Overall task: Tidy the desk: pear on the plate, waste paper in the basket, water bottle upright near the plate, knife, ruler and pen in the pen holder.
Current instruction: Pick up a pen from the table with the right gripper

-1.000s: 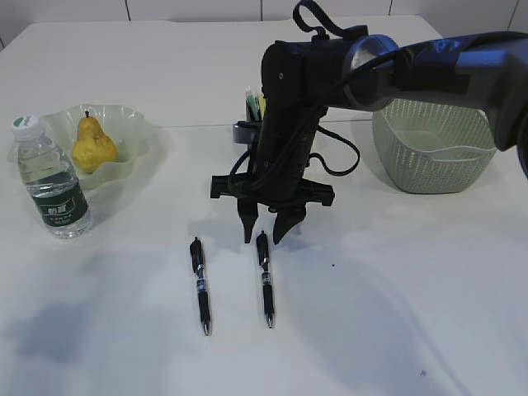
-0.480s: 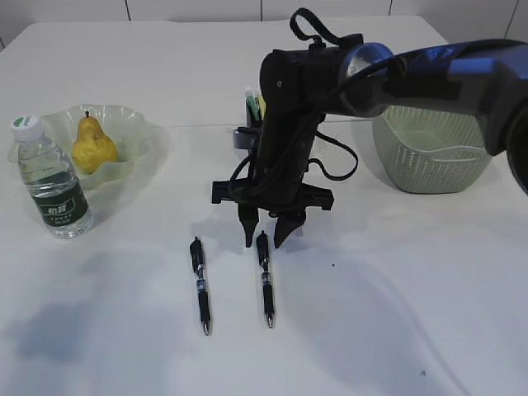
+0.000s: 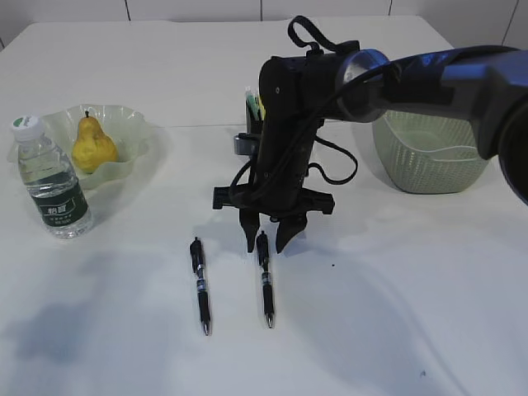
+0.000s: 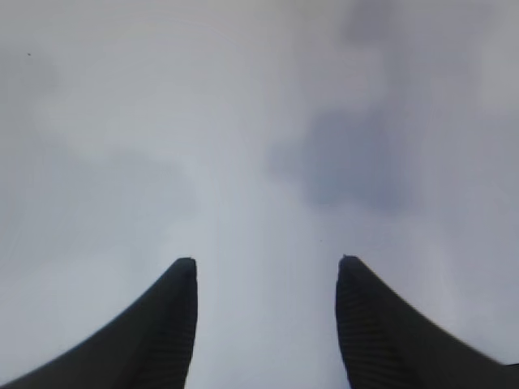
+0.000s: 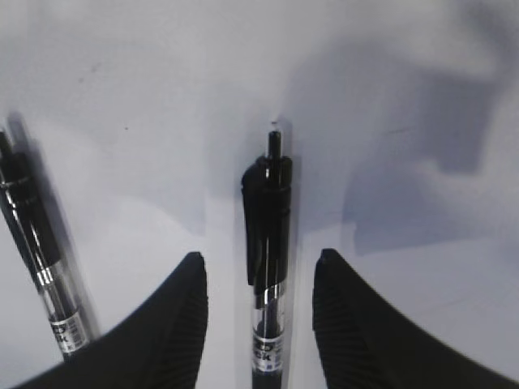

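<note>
My right gripper (image 3: pixel 264 238), jaws parted narrowly, straddles the black pen (image 5: pixel 268 267) directly beneath, aligned for pickup. A second pen (image 3: pixel 199 285) lies beside.

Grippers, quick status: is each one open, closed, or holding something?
Left gripper: open, nothing between its fingers, only bare table below.
Right gripper: open, fingers either side of a black pen, not yet gripping it.
</note>
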